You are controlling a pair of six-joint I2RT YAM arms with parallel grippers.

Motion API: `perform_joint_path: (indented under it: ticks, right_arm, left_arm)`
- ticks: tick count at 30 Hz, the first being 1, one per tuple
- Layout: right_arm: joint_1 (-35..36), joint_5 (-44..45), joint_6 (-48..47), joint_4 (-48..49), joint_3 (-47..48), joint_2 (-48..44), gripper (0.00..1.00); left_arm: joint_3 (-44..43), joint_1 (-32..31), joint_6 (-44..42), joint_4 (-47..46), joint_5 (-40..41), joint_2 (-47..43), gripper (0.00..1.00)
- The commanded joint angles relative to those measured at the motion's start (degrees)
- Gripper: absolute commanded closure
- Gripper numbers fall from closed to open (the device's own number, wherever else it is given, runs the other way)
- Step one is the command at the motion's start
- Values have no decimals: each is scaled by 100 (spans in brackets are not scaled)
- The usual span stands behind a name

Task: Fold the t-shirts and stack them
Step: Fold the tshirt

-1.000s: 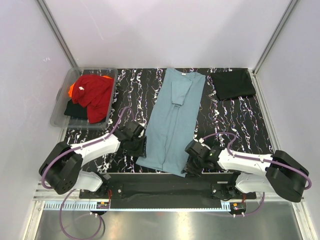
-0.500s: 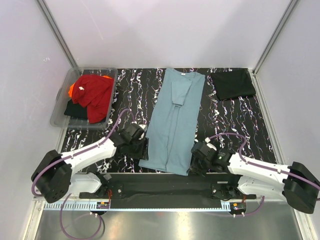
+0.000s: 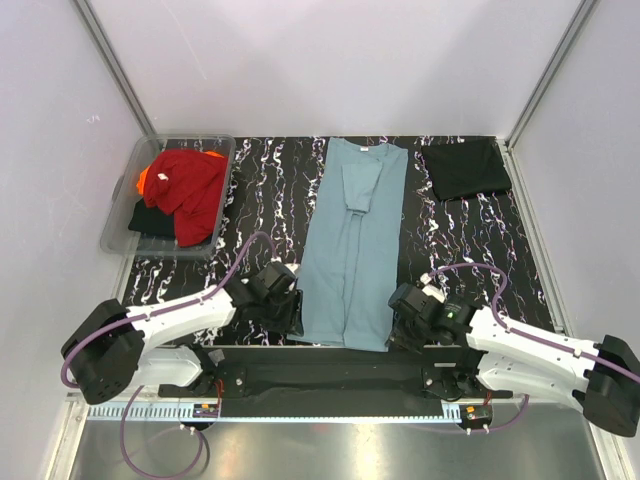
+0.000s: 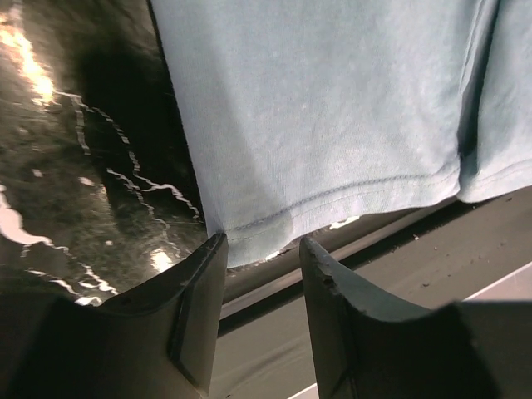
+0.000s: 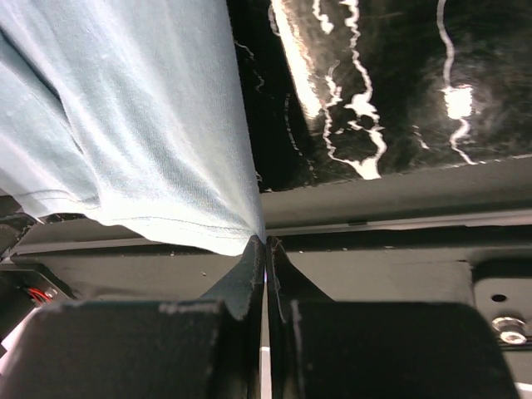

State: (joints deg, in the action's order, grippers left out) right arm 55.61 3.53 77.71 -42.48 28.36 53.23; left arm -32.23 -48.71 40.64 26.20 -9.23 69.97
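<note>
A teal-blue t-shirt (image 3: 350, 250), folded into a long strip, lies down the middle of the black marbled table (image 3: 265, 190). Its near hem reaches the table's front edge. My left gripper (image 3: 293, 318) is open at the hem's left corner, and the teal cloth (image 4: 332, 108) lies just past the gap of the left gripper (image 4: 262, 243). My right gripper (image 3: 393, 335) is shut on the hem's right corner, where the cloth (image 5: 125, 125) draws to a point at the tips of the right gripper (image 5: 265, 241). A folded black t-shirt (image 3: 467, 168) lies at the back right.
A clear tub (image 3: 118, 215) at the back left holds a red t-shirt (image 3: 190, 185), an orange one (image 3: 145, 180) and a black one (image 3: 150, 220). The black mounting rail (image 3: 330, 372) runs along the front edge. White walls close in on three sides.
The left gripper moved toward the front edge, and the right one closed on the hem corner. The teal shirt's near end shifted right and forward, so the strip lies straighter.
</note>
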Motion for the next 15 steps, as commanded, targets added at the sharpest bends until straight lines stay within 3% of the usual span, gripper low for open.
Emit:
perform_joint_path:
  ticks: [1, 9, 15]
  right_arm:
    - [55, 227, 42, -427, 135, -111, 100]
    - [55, 306, 121, -788, 152, -436, 100]
    - [55, 333, 130, -973, 179, -639, 100]
  left_arm:
    - [-125, -191, 128, -168, -26, -10, 55]
    - [-310, -359, 251, 140, 202, -537, 52]
    - [-258, -473, 383, 88, 300, -284, 51]
